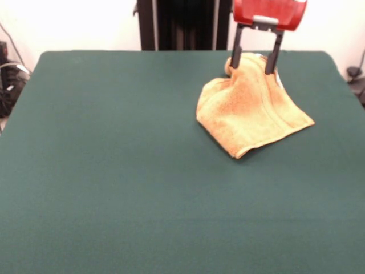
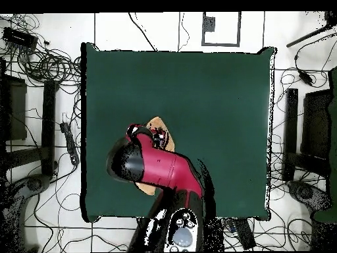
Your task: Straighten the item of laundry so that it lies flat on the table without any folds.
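Near desk bare green. Towel sits far side, tented and creased, its peak below the open gripper, lower edge resting on the desk. Lift-and-spread step, likely; next calls for dragging it flat.

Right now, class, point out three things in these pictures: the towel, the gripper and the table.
towel (image 1: 251,108): front view, middle of the draped cloth.
gripper (image 1: 255,61): front view, midway between the two dark jaws, above the towel's peak.
table (image 1: 114,171): front view, bare green top.
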